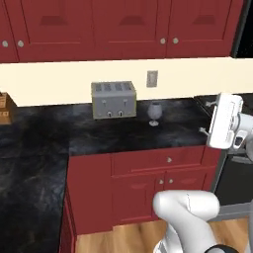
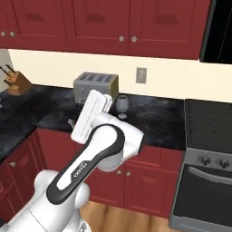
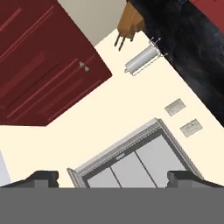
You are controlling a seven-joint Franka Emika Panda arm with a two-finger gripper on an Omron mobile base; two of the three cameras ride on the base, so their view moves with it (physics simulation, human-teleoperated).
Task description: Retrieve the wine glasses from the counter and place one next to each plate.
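Note:
One grey translucent wine glass (image 1: pixel 154 113) (image 2: pixel 122 103) stands upright on the black marbled counter (image 1: pixel 118 132) (image 2: pixel 156 118), just right of the toaster. The second glass and both plates are out of view. My gripper (image 3: pixel 113 180) is open with nothing between its fingertips (image 3: pixel 42 176). It faces sideways along the counter, toward a cream wall with a window. My white hand (image 1: pixel 225 121) (image 2: pixel 92 115) hovers short of the counter's front edge, to the right of the glass and nearer the base than it, and does not touch it.
A silver toaster (image 1: pixel 113 100) (image 2: pixel 94 83) sits against the wall. A knife block (image 1: pixel 4 107) (image 2: pixel 16 81) (image 3: pixel 129 22) and a paper towel roll (image 3: pixel 141 60) stand at the far left. A stove (image 2: pixel 208 124) borders the counter on the right. Red cabinets hang overhead.

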